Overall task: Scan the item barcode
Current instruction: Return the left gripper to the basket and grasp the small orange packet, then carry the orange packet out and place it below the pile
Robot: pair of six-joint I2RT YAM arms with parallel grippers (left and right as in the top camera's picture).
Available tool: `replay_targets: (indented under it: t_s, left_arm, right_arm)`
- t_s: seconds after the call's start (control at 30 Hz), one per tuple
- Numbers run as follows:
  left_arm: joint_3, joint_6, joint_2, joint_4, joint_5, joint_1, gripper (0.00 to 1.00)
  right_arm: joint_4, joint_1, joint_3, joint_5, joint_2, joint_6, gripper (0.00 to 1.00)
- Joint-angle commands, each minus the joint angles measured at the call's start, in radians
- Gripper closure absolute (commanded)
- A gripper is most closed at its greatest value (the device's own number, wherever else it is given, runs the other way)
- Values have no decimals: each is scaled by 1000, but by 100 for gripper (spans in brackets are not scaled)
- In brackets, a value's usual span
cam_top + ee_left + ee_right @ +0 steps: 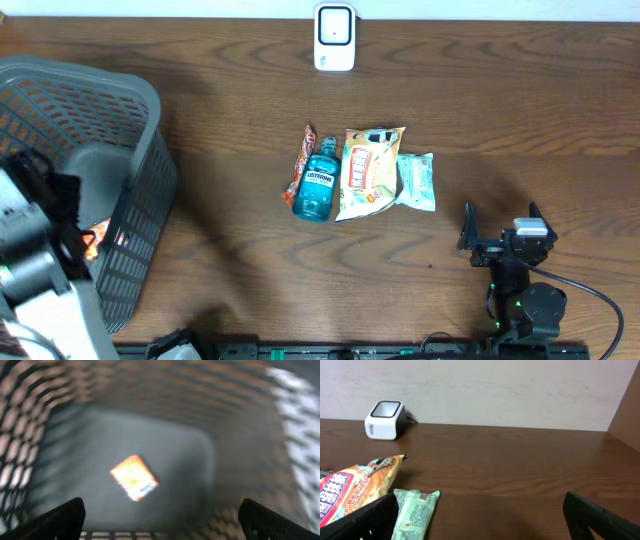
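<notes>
Over the basket (140,190), left tool (160,510) gapes empty; right tool (480,505) gapes near the table (240,250) front edge.

Blurry orange packet (134,478) inside basket (150,390)

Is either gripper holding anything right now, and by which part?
Nothing is held. The left gripper hangs open above the orange packet lying in the basket; the right gripper is open and empty.

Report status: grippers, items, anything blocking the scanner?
Left gripper open over basket, orange packet on its floor. Right gripper open, empty, near green packet. Bottle, snack bag lie mid-table; nothing between them and scanner.
</notes>
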Motion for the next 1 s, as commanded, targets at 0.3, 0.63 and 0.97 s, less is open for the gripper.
replay_targets:
  t_s: [0.3,0.63,0.97]
  left_arm:
    - [-12,-298,428,-18,77,98,2]
    - [-13,-374,692,26,206,98,2]
    - [-38,-373,782,121,233,98,2]
  right_arm:
    - [-3,4,-1,0,-5,-5,1]
    - [-3,4,-1,0,-5,-5,1]
    - [-3,4,-1,0,-5,-5,1]
